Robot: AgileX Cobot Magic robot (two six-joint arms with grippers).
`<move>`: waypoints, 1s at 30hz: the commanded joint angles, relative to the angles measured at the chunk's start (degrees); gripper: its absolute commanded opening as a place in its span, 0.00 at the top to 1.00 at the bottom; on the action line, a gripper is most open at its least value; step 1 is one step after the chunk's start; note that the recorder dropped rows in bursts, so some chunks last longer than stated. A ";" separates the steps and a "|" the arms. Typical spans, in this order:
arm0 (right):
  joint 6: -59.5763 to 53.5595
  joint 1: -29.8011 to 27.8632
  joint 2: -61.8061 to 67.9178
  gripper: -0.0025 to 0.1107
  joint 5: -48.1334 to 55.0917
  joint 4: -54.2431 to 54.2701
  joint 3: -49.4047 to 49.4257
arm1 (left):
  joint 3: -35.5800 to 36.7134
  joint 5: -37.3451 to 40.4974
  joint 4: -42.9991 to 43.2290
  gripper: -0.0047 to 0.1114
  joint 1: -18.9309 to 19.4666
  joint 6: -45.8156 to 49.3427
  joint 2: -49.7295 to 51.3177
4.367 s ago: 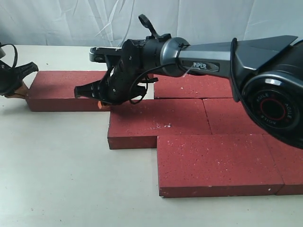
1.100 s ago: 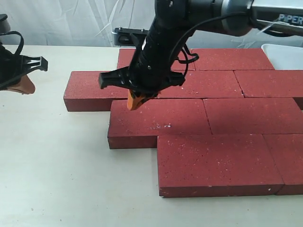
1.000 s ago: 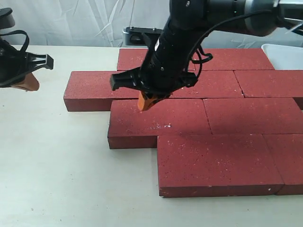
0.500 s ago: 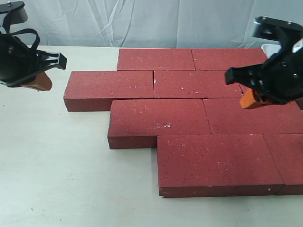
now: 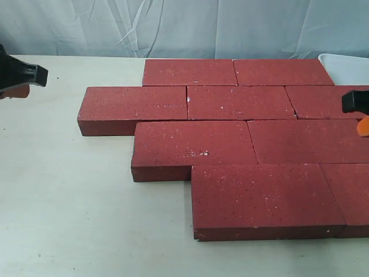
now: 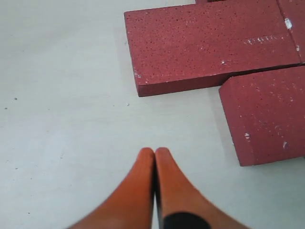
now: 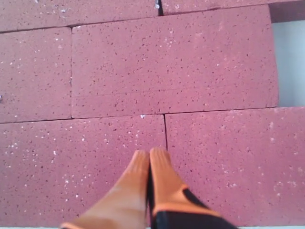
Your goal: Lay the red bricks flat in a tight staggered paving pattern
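bricks: nine red bricks point(image 5: 241, 103) lie flat on the counter point(image 5: 75, 202), in four rows.
rows: back row two, next row three, third row two, front row two; right-end bricks are cut by the exterior view's edge.
pattern: staggered, end joints offset from row to row; the left ends step in and out.
joints: tight, thin dark lines only, faces level.
left hand: left hand point(image 6: 154, 155) has its orange fingers point(image 6: 136, 191) pressed together with nothing between them. It sits over bare counter, off the left end of the three-brick row, clear of the bricks.
right hand: right hand point(image 7: 149, 155) also has fingers tip to tip, empty. It is above the bricks at the right side; in its wrist view the tips line up with an end joint between two bricks.
contact: neither hand is touching a brick.
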 commanded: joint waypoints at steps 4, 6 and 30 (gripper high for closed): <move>-0.74 -0.33 -5.59 0.99 -3.06 -4.18 4.47 | 5.81 -5.16 3.92 0.96 -0.26 -0.29 -2.32; -0.86 -0.33 -7.07 0.99 -5.00 -4.39 5.88 | 7.37 -6.94 4.39 0.96 -0.26 -0.29 -2.32; -3.37 -0.33 -49.51 0.99 -6.11 -5.06 14.87 | 7.92 -8.76 1.98 0.96 -0.26 -0.29 -2.32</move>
